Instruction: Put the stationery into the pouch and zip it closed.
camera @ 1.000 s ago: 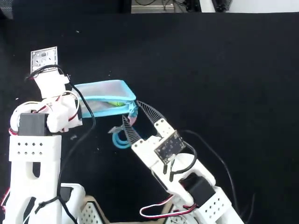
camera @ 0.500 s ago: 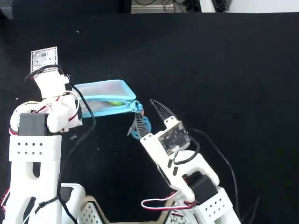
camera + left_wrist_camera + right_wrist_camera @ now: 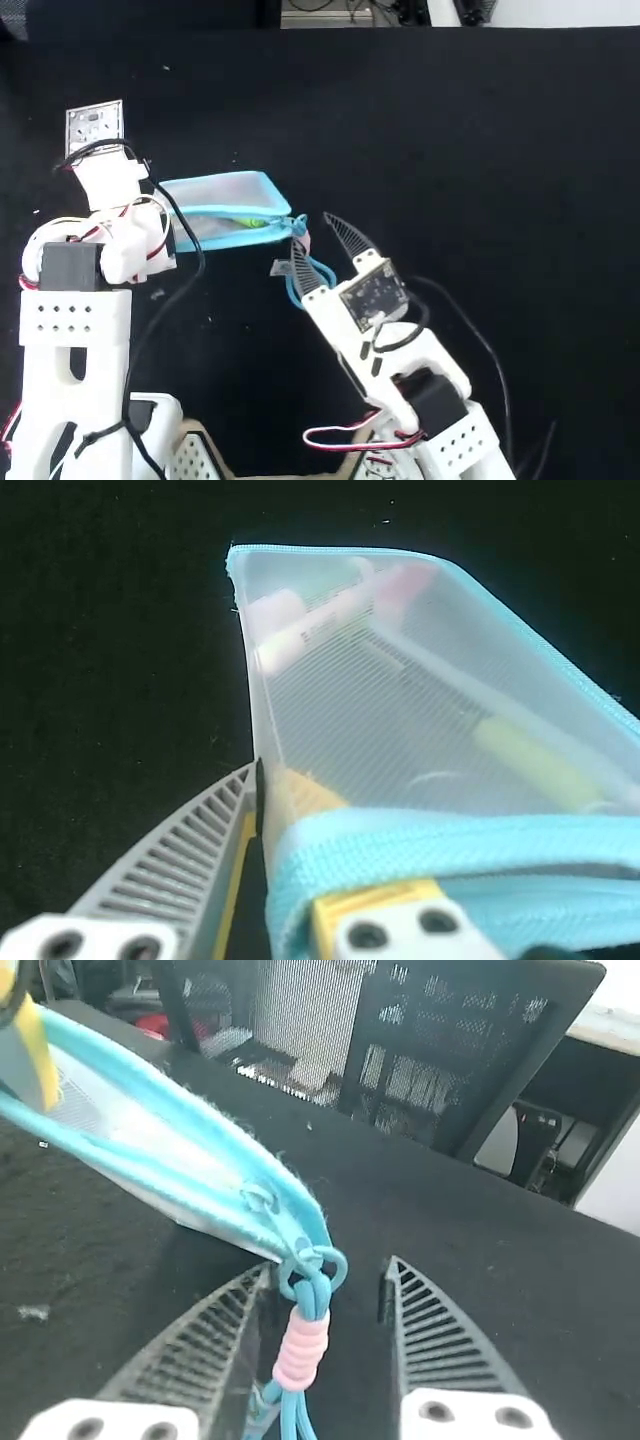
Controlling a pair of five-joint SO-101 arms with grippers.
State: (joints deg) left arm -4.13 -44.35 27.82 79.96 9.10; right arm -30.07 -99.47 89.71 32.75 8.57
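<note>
A light-blue mesh pouch (image 3: 225,205) lies on the black table left of centre, with pens and a yellow-green marker (image 3: 535,760) showing through its side (image 3: 400,720). My left gripper (image 3: 262,790) is shut on the pouch's zipper band at its left end (image 3: 178,232). At the pouch's right end, the blue zipper pull cord (image 3: 312,1270) with a pink bead (image 3: 300,1345) hangs between the fingers of my right gripper (image 3: 325,1285), untouched by either. That gripper (image 3: 310,232) stands open just right of the pouch corner, the cord loop (image 3: 298,285) by its left finger.
The black cloth (image 3: 480,150) runs wide to the right and back. A small pale scrap (image 3: 158,293) lies near the left arm's base. Beyond the table's far edge stands a mesh chair (image 3: 440,1050).
My right gripper has shifted right and slightly forward, staying open. The pull cord loop swung right with it, from left of the gripper to between its fingers. The left arm has kept still.
</note>
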